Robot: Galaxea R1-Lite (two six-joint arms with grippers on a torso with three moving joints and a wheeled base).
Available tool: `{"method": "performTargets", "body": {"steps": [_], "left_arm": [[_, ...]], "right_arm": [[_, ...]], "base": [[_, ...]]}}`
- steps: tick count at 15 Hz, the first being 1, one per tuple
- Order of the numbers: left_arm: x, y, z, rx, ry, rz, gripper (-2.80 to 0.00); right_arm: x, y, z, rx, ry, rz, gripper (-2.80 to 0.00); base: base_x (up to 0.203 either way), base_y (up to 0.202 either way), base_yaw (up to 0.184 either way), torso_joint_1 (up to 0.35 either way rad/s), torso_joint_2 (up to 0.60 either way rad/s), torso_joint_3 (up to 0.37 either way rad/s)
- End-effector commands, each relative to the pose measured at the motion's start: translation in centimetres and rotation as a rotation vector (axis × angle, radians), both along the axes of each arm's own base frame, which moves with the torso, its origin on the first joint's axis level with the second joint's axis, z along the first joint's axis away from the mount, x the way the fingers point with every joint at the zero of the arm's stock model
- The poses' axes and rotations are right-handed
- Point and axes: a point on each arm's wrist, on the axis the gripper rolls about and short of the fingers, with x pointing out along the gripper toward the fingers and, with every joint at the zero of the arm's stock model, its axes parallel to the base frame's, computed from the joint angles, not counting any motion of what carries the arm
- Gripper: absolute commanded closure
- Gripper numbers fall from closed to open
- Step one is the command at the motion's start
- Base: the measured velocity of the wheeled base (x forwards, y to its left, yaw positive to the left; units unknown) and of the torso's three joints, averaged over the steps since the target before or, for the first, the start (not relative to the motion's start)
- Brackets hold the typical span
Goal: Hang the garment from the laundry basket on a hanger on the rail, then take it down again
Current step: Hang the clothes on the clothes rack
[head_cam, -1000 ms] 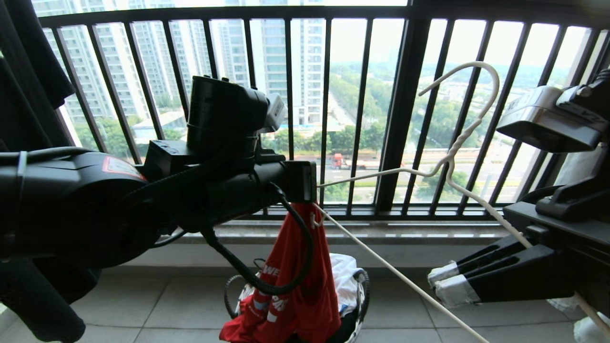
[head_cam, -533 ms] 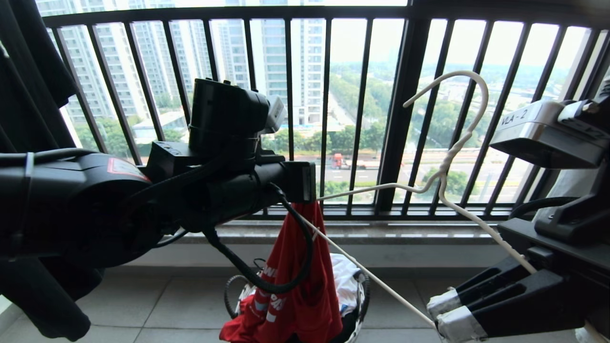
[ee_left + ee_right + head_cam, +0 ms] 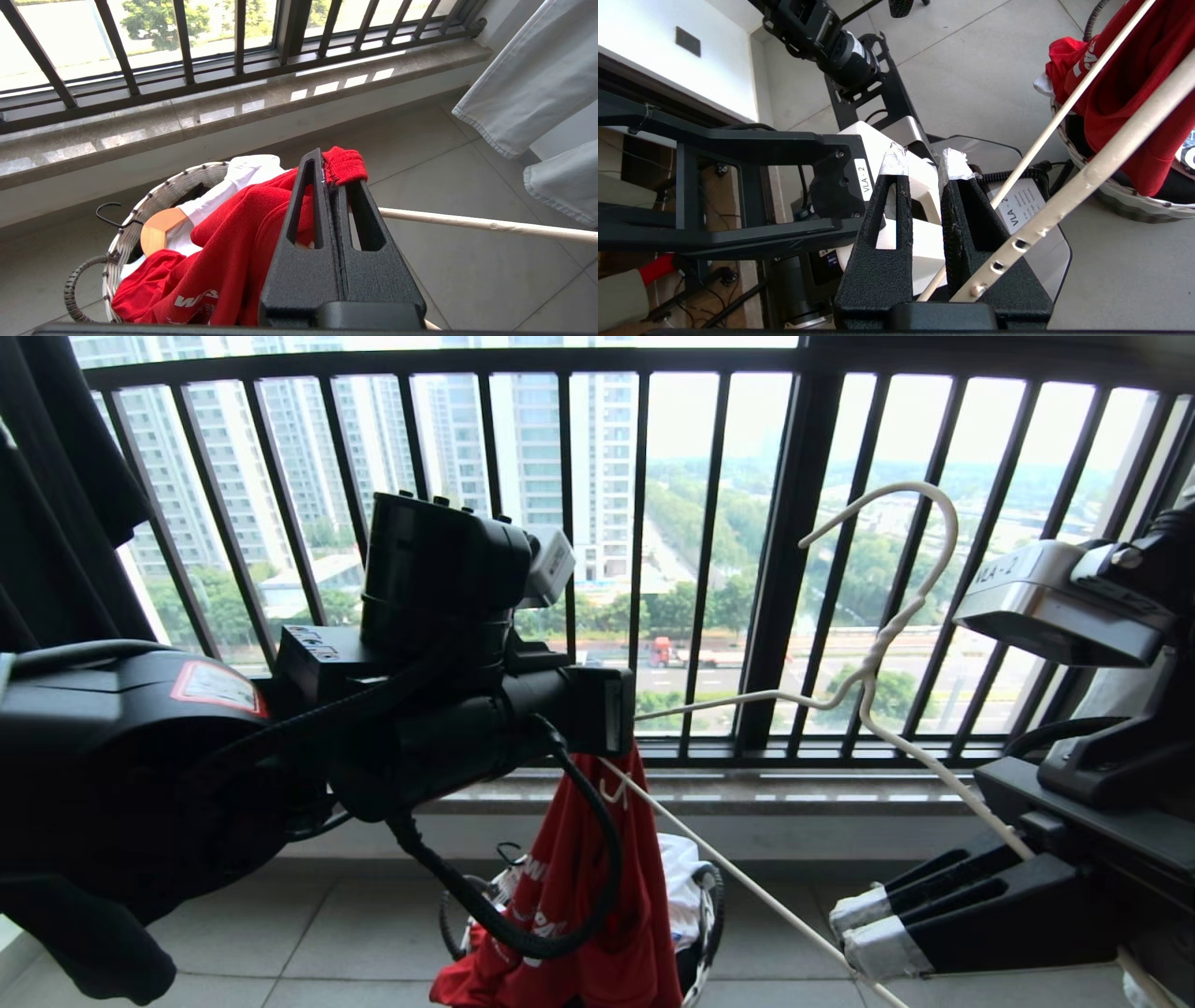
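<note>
Two sets of jaws are at work. Left gripper (image 3: 334,175) jaws are pinched together on the collar of the red garment (image 3: 224,261), which hangs limp over the laundry basket (image 3: 154,200). Right gripper (image 3: 924,163) jaws are nearly together, clamping the thin hanger (image 3: 878,653) near one end. Cloth is light and floppy; the ribbed collar gives a firm hold.

Black barred window railing (image 3: 709,560) spans the upper frame of the head view. Behind it: high-rise towers at upper left, trees and a road at centre, in hazy daylight. A polished stone sill (image 3: 196,121) runs below the bars. Grey floor tiles (image 3: 308,933) fill the lower frame. Pale fabric (image 3: 532,88) hangs at the left wrist view's right edge.
</note>
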Motion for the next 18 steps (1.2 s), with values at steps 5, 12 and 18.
{"method": "performTargets", "body": {"steps": [5,12,18], "left_arm": [[-0.1,1.1,1.7,-0.030,-0.051,0.070,0.00],[0.4,1.7,2.0,-0.015,-0.074,0.118,0.00],[-2.4,-0.4,1.7,-0.013,-0.055,0.003,0.00]], "right_arm": [[0.3,0.1,-0.2,-0.004,-0.019,-0.020,0.00],[0.4,0.1,-0.1,-0.011,-0.047,-0.048,0.00],[0.9,0.3,-0.5,-0.032,-0.047,-0.075,0.00]], "base": [[0.000,0.000,0.000,0.000,0.00,0.000],[0.000,0.000,0.000,0.000,0.00,0.000],[0.000,0.000,0.000,0.000,0.00,0.000]]}}
